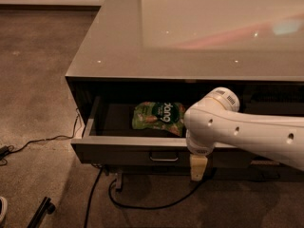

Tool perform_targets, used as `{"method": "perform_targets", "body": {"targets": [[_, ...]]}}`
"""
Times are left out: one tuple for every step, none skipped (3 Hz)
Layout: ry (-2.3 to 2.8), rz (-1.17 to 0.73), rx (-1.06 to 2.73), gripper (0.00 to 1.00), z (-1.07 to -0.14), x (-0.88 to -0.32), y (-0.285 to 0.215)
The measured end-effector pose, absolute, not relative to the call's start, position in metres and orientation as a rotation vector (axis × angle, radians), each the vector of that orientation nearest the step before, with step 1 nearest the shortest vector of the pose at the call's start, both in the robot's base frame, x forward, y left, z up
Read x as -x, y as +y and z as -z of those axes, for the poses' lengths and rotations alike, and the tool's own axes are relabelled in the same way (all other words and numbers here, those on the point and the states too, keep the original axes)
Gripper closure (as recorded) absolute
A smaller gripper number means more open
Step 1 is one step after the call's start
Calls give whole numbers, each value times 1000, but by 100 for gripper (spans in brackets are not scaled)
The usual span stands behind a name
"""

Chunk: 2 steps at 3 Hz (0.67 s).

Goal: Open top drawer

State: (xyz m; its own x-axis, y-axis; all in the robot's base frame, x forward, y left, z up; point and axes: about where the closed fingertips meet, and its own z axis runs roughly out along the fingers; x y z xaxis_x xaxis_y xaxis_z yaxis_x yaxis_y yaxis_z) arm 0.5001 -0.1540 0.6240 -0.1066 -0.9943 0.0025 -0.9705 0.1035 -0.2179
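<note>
The top drawer point(123, 152) of the low cabinet is pulled out toward me, and its dark inside shows. Its small metal loop handle point(164, 157) sits at the centre of the front. A green snack bag point(159, 117) lies inside on the drawer floor. My gripper point(198, 168) points down in front of the drawer front, just right of the handle and apart from it. The white arm point(247, 133) reaches in from the right and hides the drawer's right part.
The cabinet has a glossy grey top point(190, 32) that overhangs the drawer. Black cables point(142, 206) run over the brown carpet point(33, 80) below and to the left. A dark object point(40, 213) lies at the bottom left.
</note>
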Motion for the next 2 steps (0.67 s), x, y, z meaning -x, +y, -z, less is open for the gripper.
{"method": "perform_targets", "body": {"targets": [[2195, 332, 2009, 19, -639, -481, -147], [2208, 370, 2005, 42, -645, -468, -149]]}}
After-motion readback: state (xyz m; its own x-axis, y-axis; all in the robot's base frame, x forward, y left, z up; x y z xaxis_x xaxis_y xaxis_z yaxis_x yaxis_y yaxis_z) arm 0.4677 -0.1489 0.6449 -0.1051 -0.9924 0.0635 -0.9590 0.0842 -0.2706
